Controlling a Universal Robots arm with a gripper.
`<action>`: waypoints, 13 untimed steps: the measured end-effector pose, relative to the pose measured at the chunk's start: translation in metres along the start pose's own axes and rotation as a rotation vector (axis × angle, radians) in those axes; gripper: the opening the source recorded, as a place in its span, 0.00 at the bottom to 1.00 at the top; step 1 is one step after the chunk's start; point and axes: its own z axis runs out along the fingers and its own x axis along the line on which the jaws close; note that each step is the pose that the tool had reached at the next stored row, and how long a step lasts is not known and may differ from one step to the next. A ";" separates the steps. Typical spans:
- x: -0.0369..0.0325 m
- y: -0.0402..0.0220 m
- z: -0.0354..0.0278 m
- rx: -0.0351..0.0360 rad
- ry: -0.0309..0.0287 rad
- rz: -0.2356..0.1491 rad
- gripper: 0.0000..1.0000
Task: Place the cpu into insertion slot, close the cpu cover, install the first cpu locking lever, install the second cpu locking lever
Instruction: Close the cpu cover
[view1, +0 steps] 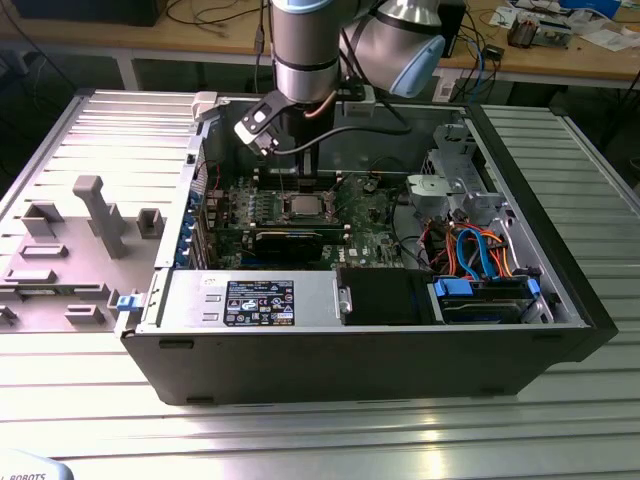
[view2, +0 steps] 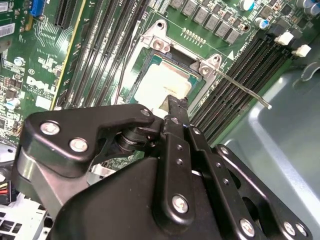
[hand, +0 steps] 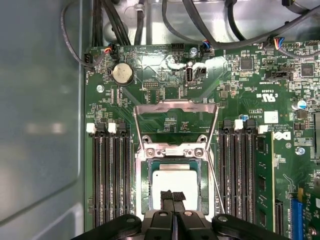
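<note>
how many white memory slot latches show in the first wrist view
4. Two white latches cap the memory slots on one side of the insertion slot, two on the other. The gripper may hide more.

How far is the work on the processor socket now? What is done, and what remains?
Done: the flat square silver-grey cpu lies in the square insertion slot.
In hand: the black gripper, shut, is right over the chip.
Left: the thin silvery cpu cover stands open, and a thin wire lever sticks out unlatched.
</note>
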 end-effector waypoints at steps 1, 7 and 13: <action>0.0000 0.0001 -0.0014 0.0000 -0.0002 0.000 0.11; 0.0005 0.0006 -0.0133 0.0000 -0.0004 0.000 0.11; 0.0009 0.0039 -0.0222 0.0007 -0.0017 0.000 0.11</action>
